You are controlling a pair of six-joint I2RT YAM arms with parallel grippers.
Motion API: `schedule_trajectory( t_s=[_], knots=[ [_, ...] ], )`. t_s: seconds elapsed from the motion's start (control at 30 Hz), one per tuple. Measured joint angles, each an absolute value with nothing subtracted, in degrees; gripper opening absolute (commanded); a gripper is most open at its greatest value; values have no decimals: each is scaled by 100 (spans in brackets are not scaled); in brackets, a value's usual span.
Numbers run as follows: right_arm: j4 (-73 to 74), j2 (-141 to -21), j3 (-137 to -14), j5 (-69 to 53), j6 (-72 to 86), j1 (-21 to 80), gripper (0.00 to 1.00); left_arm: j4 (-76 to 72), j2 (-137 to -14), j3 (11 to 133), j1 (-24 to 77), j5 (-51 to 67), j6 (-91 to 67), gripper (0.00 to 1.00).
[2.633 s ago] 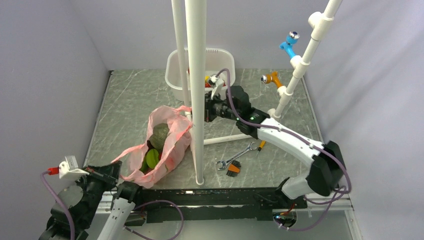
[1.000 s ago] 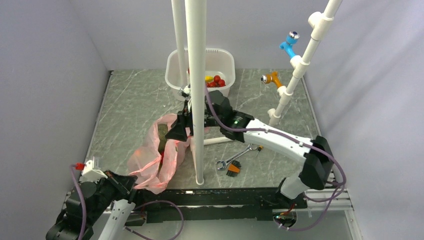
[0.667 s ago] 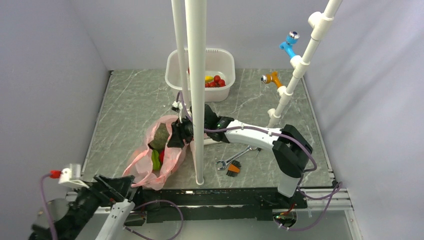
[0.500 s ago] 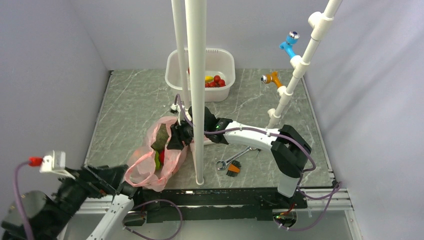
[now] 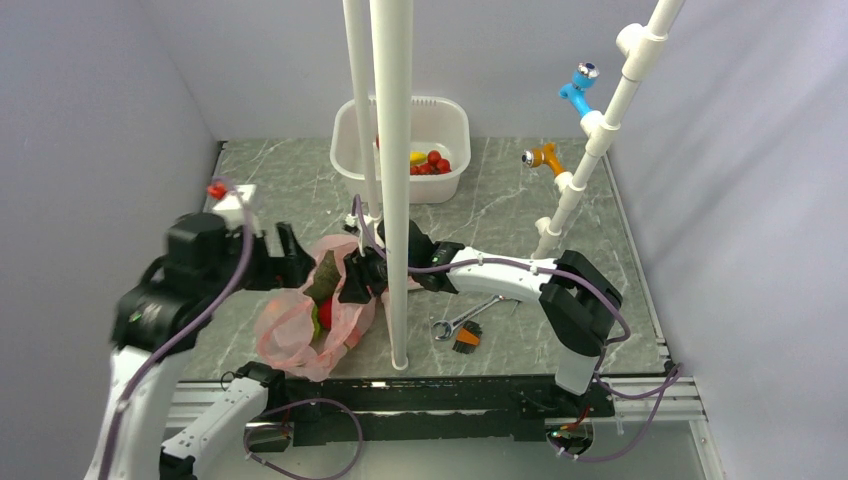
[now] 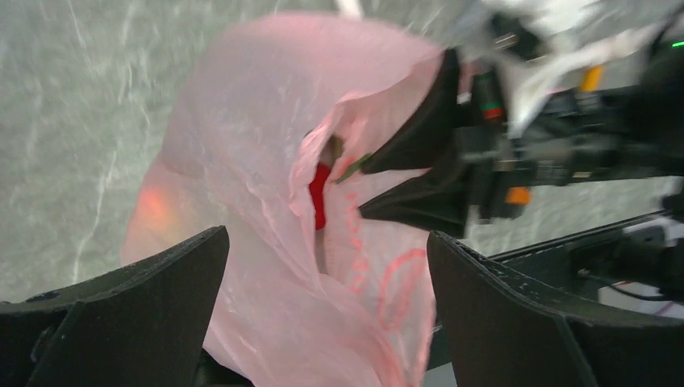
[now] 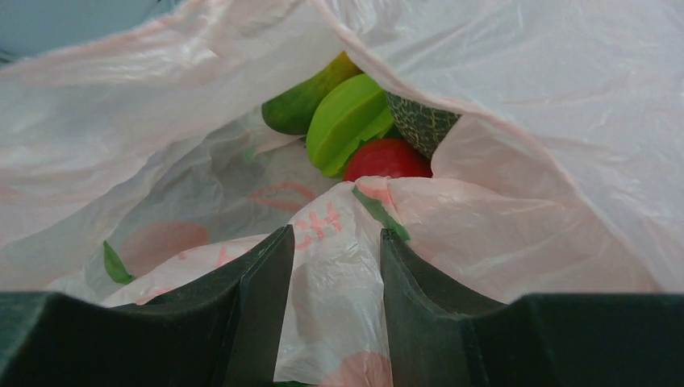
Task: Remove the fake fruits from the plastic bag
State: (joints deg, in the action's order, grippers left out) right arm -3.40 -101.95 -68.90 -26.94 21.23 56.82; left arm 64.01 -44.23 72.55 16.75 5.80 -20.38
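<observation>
The pink plastic bag [image 5: 300,330] lies at the table's near left with its mouth facing the back right. Inside it show a red fruit [image 7: 387,157], a bright green piece [image 7: 347,121], a dark green elongated piece [image 7: 302,101] and a netted dull-green ball [image 7: 423,121]. My right gripper [image 7: 335,238] reaches into the bag mouth [image 5: 350,285], and a fold of the bag's film fills the gap between its half-closed jaws. My left gripper [image 6: 327,238] hovers wide open over the bag's left side [image 5: 292,262], holding nothing. The red fruit [image 6: 320,193] shows through the mouth.
A white tub [image 5: 440,100] at the back holds red [image 5: 432,162] and yellow fruits. Two white poles [image 5: 392,200] rise just right of the bag. A wrench [image 5: 470,318] and an orange-handled tool [image 5: 466,340] lie at front centre. A pipe stand [image 5: 590,140] is on the right.
My left gripper opened, let go of the bag and swung back from the near edge to the bag's left side. The right gripper stayed in the mouth and its jaws widened.
</observation>
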Motion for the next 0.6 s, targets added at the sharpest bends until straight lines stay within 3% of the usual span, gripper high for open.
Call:
schedule_trajectory(
  t_s=[0.27,0.33,0.53,0.6],
  knots=[
    [-414,-10193,-6720,-2587,2255,5680,41,5830,-4403,5649,1675,421,-1868,99],
    [-467,-10193,-6670,-2534,2272,5682,40,5846,-4399,5546,1682,237,-1852,93],
    [-434,-10193,-6576,-2099,2281,5699,39,5933,-4602,5564,1686,-47,-1737,58],
    [-397,-10191,-6576,-1955,2248,5710,39,5981,-4875,5575,1686,-110,-1715,41]
  ],
)
